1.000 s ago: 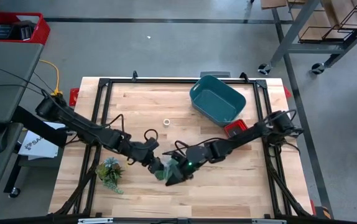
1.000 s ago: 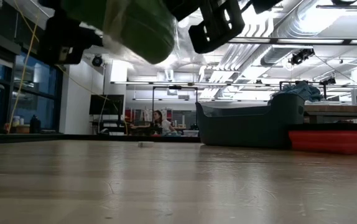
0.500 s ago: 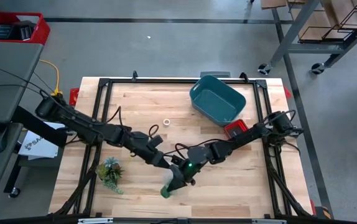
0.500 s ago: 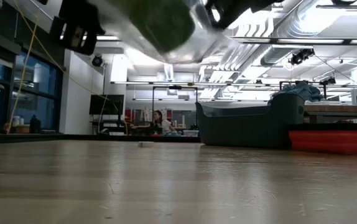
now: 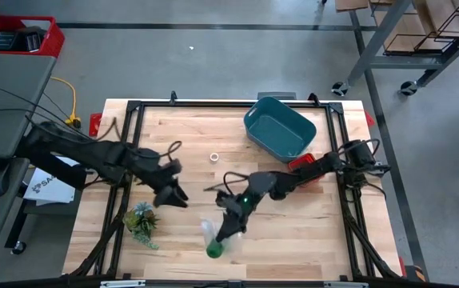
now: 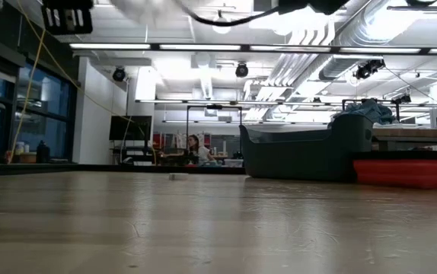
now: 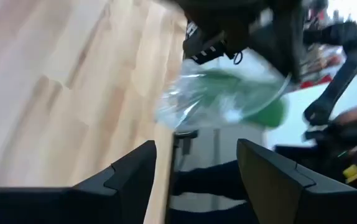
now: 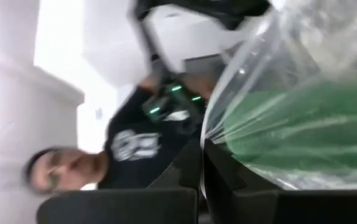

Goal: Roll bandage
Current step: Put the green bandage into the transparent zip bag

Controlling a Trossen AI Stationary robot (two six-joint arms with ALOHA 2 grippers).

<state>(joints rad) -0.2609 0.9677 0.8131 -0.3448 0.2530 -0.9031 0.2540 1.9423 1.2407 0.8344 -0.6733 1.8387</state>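
The right gripper (image 5: 231,219) pinches the top edge of a clear plastic bag (image 5: 211,238), and the green bandage (image 5: 214,250) sits as a roll at the bag's bottom, hanging above the near part of the table (image 5: 309,232). The left gripper (image 5: 173,194), fingers spread and holding nothing, sits just beside the small plant (image 5: 142,219). My worry is that thin film sliding out of the pinch, dropping the roll near the table edge, or the swinging bag brushing the plant when the left arm reaches in
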